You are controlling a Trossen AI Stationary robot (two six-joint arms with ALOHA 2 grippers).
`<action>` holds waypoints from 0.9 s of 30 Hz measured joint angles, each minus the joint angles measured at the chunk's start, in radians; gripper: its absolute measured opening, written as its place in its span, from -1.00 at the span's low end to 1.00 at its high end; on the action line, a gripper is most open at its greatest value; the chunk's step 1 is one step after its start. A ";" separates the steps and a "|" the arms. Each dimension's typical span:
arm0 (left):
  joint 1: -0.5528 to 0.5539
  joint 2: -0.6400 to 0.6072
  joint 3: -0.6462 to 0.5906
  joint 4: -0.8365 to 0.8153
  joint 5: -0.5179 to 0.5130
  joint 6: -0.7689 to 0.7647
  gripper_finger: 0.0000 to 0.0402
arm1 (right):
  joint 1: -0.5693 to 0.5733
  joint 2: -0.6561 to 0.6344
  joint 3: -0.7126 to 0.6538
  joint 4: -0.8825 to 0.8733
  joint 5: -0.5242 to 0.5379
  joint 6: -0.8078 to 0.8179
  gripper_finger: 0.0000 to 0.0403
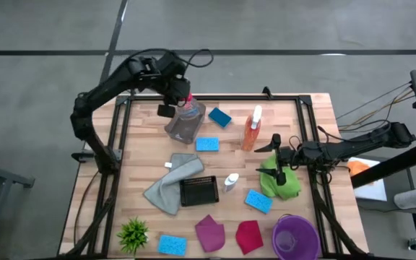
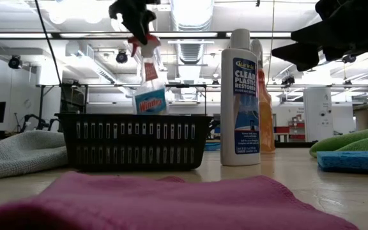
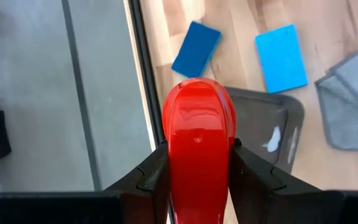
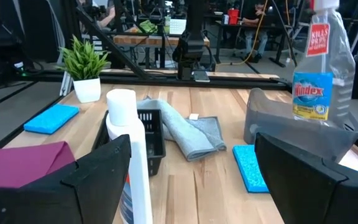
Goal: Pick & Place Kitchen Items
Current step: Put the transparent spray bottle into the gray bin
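While left claw (image 3: 197, 168) grips clear bottle (image 1: 185, 119), sponges (image 1: 213, 130) flank.

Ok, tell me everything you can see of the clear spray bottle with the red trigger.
The clear spray bottle looks like see-through plastic, with a red trigger head and a blue Windex label. It is held in the air just above a grey tray at the table's far left. The left pincer is shut on its red head from above. Liquid level can't be judged.

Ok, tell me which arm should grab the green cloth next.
Right, I'd judge. The right end effector hangs open just over the green cloth, while the left end effector is across the table, shut on the clear spray bottle.
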 joint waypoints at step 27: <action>0.087 0.116 0.001 0.037 0.100 0.045 -0.38 | 0.000 0.001 0.000 0.000 -0.042 0.002 0.68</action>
